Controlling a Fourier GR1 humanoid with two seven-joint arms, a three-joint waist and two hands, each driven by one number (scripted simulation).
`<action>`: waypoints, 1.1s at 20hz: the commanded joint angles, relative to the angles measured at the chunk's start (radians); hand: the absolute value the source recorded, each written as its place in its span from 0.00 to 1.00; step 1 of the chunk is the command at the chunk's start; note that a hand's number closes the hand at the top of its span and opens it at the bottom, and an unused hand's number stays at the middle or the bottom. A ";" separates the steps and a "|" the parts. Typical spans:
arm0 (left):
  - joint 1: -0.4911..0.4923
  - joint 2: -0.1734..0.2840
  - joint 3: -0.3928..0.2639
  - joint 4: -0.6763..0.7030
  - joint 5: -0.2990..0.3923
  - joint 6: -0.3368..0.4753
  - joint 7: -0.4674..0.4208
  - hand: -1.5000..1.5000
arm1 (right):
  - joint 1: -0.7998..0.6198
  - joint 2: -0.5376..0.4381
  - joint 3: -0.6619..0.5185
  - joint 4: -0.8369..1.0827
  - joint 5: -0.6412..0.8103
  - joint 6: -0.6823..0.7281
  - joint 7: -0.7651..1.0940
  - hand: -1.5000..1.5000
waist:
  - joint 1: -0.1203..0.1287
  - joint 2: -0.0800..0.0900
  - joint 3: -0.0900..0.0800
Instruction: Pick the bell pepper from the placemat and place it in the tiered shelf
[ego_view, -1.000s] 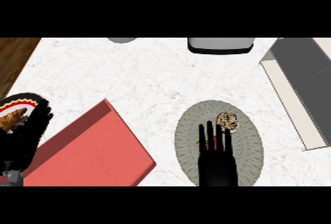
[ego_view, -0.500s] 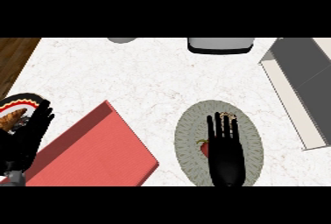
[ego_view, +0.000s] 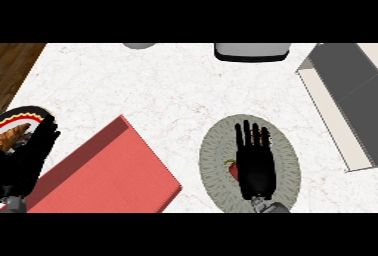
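Observation:
The oval grey-green placemat (ego_view: 215, 150) lies at the counter's front right. My right hand (ego_view: 255, 160) lies flat over its middle, fingers straight and pointing away from me, open. A small red part of the bell pepper (ego_view: 232, 170) shows at the left edge of the palm; the rest is hidden under the hand. The grey tiered shelf (ego_view: 347, 95) stands slanted at the right edge, beyond the placemat. My left hand (ego_view: 33, 152) rests open at the far left.
A red tray lies slanted between the two hands. A dark-rimmed plate (ego_view: 26, 117) with bread sits at the left edge, partly under my left hand. A grey container (ego_view: 251, 51) and a grey round object (ego_view: 139, 45) stand at the far edge.
My right hand has slid forward and a little right over the placemat, covering its middle. The red pepper now shows beside the palm. The left hand has barely moved.

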 joint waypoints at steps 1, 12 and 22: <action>-0.047 -0.005 0.023 0.068 -0.023 -0.027 -0.016 0.50 | 0.014 -0.030 -0.050 0.025 -0.027 -0.030 -0.043 0.00 | -0.003 0.001 0.000; 0.004 -0.066 0.016 -0.032 -0.071 0.001 0.023 0.50 | -0.011 -0.029 -0.039 0.145 0.020 -0.140 -0.090 1.00 | 0.000 0.001 0.000; 0.009 -0.071 0.039 -0.004 -0.067 -0.037 0.004 0.50 | -0.088 0.015 -0.128 0.041 0.032 -0.135 -0.013 1.00 | 0.003 0.002 0.000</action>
